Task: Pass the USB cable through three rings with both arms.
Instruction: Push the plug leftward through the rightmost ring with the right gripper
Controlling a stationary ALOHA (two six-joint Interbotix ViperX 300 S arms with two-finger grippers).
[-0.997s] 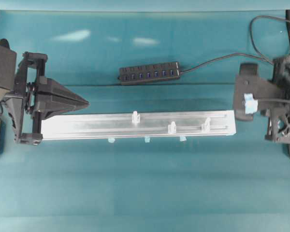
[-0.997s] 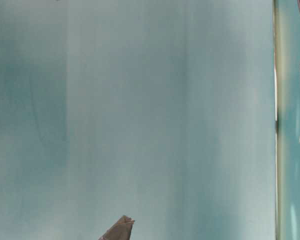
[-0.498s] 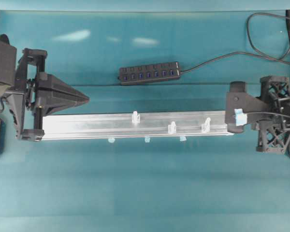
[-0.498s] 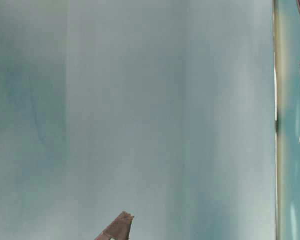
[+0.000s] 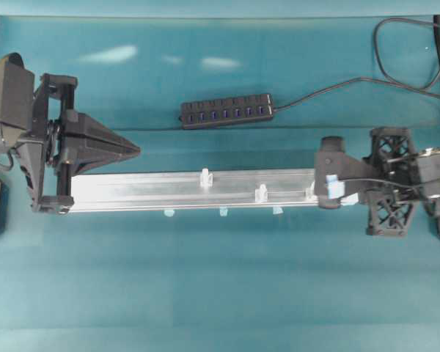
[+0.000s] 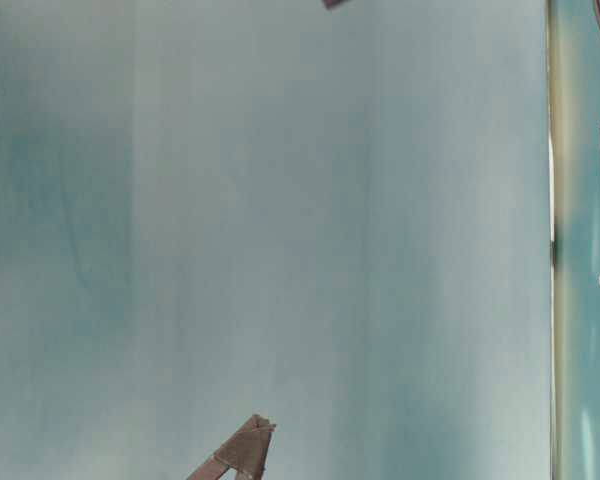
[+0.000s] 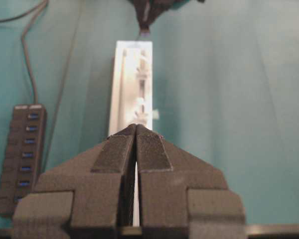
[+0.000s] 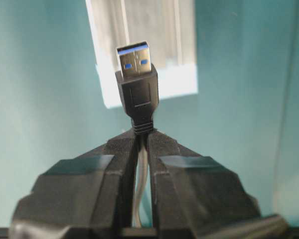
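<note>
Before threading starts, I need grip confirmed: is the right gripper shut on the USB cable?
Shut on it: the right gripper pinches the USB cable just behind its plug.

A black multi-port hub bar (image 5: pixel 226 111) lies on the teal table (image 5: pixel 220 279), behind the silver rail (image 5: pixel 147 191) and apart from it, its row of blue ports facing up. Its own black cord (image 5: pixel 330 89) runs off toward the right and loops near the far corner. Three pale blue tape tabs (image 5: pixel 223 213) sit along the rail's front edge.

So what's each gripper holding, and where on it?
Right gripper pinches the USB cable just behind its plug. Left gripper is shut, empty.
</note>
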